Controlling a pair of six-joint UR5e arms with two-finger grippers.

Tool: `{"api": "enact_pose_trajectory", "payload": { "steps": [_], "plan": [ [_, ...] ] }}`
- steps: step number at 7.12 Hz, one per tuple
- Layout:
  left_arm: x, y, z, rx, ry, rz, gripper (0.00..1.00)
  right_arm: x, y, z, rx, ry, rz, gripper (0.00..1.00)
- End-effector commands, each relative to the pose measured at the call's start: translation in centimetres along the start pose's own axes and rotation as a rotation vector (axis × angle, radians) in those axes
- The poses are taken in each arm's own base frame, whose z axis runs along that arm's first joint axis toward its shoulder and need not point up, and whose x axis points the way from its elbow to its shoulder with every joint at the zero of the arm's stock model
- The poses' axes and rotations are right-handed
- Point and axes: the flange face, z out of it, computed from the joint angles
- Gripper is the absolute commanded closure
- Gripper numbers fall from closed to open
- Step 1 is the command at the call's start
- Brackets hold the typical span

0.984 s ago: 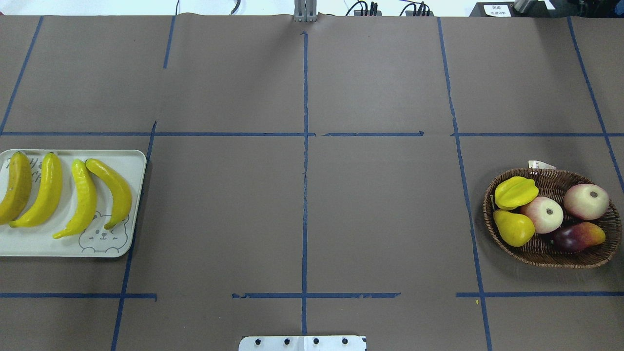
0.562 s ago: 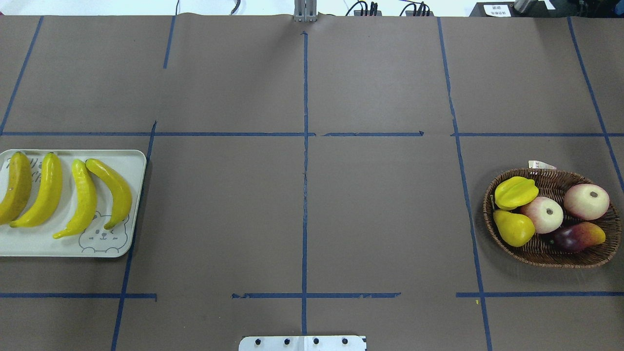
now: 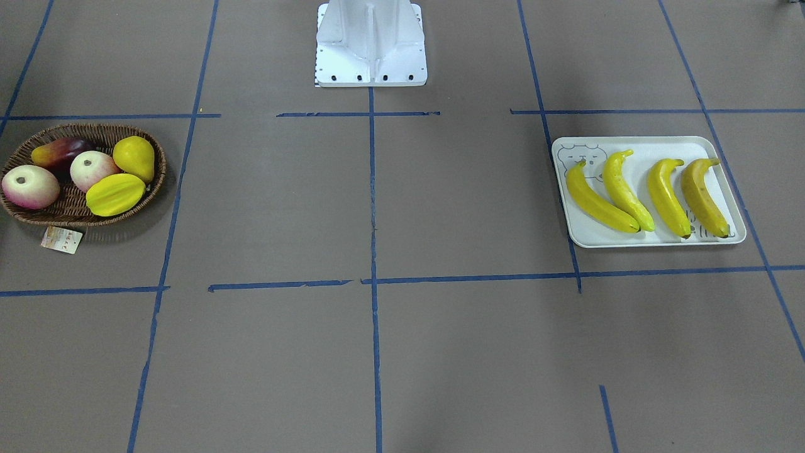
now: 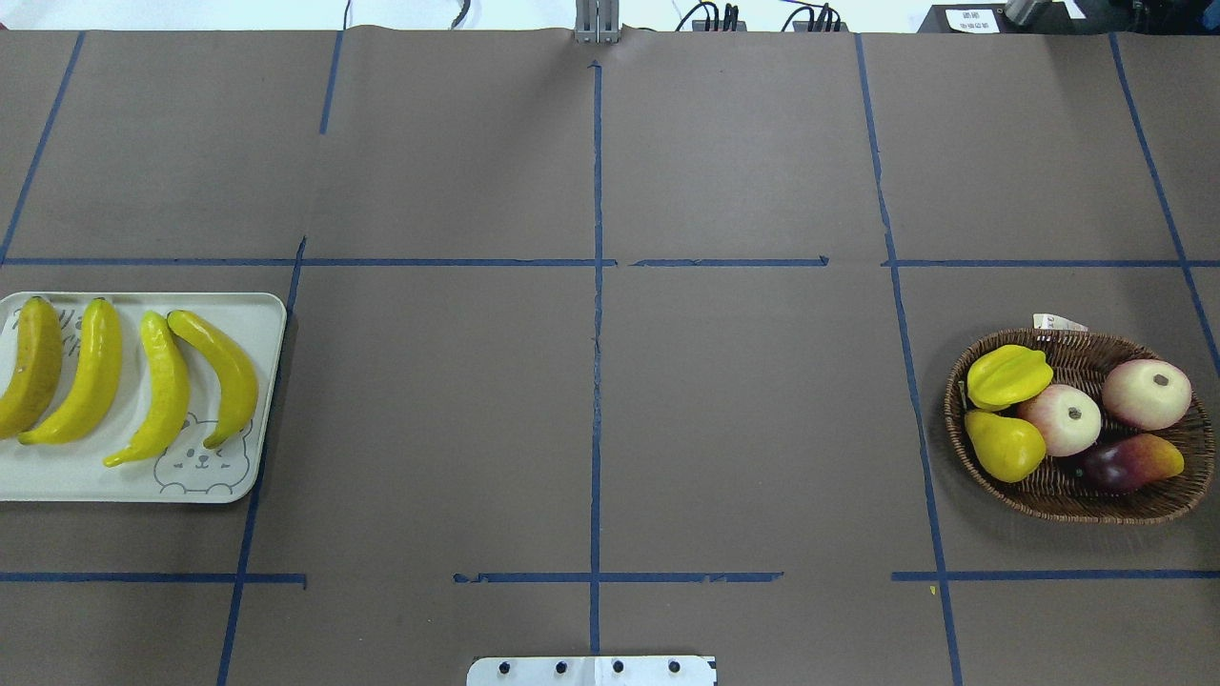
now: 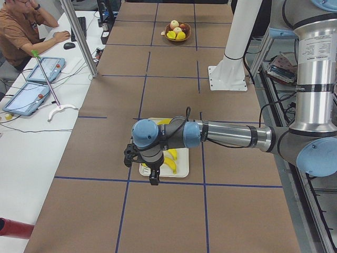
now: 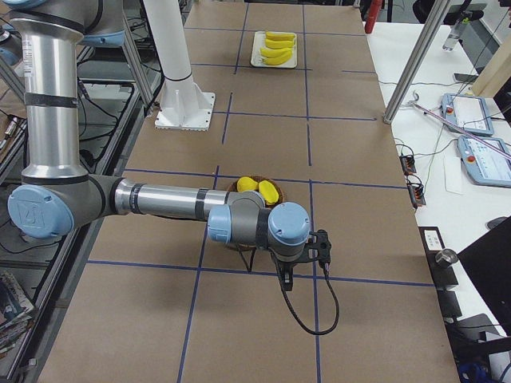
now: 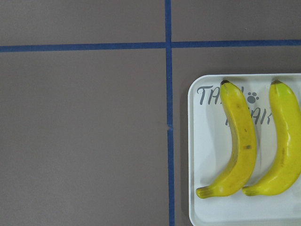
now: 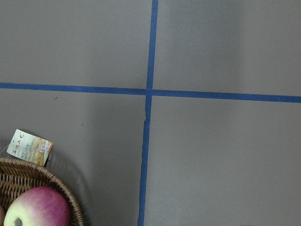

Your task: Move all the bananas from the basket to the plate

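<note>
Four bananas (image 4: 133,381) lie side by side on the pale plate (image 4: 57,481) at the table's left; the outermost one (image 4: 33,367) is duller. They also show in the front view (image 3: 648,192) on the plate (image 3: 591,238). The left wrist view shows two bananas (image 7: 240,141) on the plate (image 7: 207,155). The wicker basket (image 4: 1077,510) at the right holds no banana. My left gripper (image 5: 152,178) hangs above the plate's outer end and my right gripper (image 6: 286,281) hangs beside the basket (image 6: 239,185). I cannot tell whether either is open or shut.
The basket (image 3: 38,217) holds a starfruit (image 4: 1007,375), a yellow pear (image 4: 1004,445), two apples (image 4: 1147,393) and a dark mango (image 4: 1129,462). Its paper tag (image 8: 30,147) lies outside the rim. The robot base (image 3: 371,44) stands mid-table. An operator (image 5: 21,26) sits at a side desk.
</note>
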Motion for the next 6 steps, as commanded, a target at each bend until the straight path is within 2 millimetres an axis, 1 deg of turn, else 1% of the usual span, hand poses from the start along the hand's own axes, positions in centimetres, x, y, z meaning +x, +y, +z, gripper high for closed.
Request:
{"api": "enact_pose_trajectory", "payload": {
  "steps": [1,3,4,5,6],
  "plan": [
    [-0.1,0.1,0.1,-0.002,0.000,0.000,0.00,0.0,0.0,-0.1,0.002,-0.001,0.001,0.00],
    [-0.1,0.1,0.1,-0.003,0.000,0.002,0.00,-0.1,-0.1,-0.1,0.003,-0.001,0.000,0.00],
    [-0.8,0.0,0.8,-0.001,0.000,0.006,0.00,-0.3,-0.2,-0.3,0.006,-0.002,-0.004,0.00],
    [-2.4,-0.3,2.2,0.007,-0.001,0.012,0.00,-0.4,-0.4,-0.4,0.008,-0.002,-0.006,0.00],
    [-2.9,-0.4,2.7,0.015,-0.002,0.015,0.00,-0.6,-0.6,-0.6,0.012,-0.001,-0.012,0.00]
  ]
}}
